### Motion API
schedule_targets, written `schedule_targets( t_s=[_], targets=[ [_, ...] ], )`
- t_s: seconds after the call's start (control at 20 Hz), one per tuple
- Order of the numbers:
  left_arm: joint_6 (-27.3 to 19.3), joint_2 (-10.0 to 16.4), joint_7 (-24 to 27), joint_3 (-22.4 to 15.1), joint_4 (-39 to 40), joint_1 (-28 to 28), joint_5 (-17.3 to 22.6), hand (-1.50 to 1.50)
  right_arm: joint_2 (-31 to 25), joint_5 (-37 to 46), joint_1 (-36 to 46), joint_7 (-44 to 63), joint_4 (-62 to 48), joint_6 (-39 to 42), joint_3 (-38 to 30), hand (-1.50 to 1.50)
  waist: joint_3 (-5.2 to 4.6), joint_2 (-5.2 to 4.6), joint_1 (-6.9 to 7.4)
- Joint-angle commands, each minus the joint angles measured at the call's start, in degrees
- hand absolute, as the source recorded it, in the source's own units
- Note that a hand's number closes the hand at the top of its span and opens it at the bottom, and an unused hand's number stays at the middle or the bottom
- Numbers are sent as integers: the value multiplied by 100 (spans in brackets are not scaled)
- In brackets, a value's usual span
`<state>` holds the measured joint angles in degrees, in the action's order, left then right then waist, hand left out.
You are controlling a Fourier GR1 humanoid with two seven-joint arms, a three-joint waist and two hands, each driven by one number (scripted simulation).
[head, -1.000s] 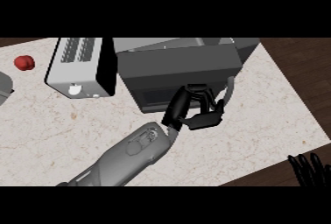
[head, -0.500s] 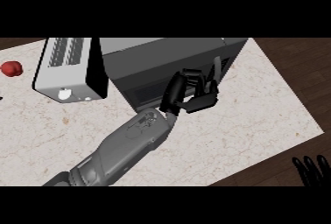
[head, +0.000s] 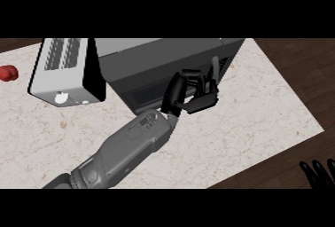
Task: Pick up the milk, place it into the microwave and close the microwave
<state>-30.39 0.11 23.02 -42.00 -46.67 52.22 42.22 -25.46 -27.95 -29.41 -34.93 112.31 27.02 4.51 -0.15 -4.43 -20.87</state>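
Observation:
The grey microwave [head: 160,66] stands at the back of the counter, its dark front panel facing me. My left hand [head: 191,91] has come in on a grey forearm from the lower left. It lies against the right part of that front panel with relaxed fingers [head: 196,76] and holds nothing. No milk shows anywhere in the head view. I cannot see inside the microwave. At the lower right corner my right hand [head: 317,172] rests off the counter, fingers up.
A white toaster [head: 62,71] stands just left of the microwave. A small red object [head: 8,73] lies at the far left edge. The pale speckled counter [head: 262,115] ends at the right over a wooden floor.
My left hand has moved up and in against the microwave's front. The view has turned a little, so the microwave and toaster sit differently in it. The right hand has shifted a little to the right and down.

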Motion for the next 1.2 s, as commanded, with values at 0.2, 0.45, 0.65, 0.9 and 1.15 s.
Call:
schedule_targets(
  t_s=[0.2,0.45,0.65,0.9,1.15],
  targets=[
    [89,-10,158,134,454,427,268,150,-127,-154,-32,-38,357,116,-106,-150,2,-30,-155],
    [55,-11,255,99,529,476,371,150,-208,-414,-119,69,396,208,-100,-150,13,-74,-173],
    [26,-11,363,58,579,450,480,150,-225,-541,-166,84,470,283,-54,-150,19,-81,-212],
    [33,-11,416,48,656,584,560,150,-330,-634,-270,186,554,299,-105,-150,19,-72,-221],
    [65,-11,462,-4,690,613,694,150,-438,-741,-345,234,624,372,-171,-150,22,-64,-246]
  ],
)
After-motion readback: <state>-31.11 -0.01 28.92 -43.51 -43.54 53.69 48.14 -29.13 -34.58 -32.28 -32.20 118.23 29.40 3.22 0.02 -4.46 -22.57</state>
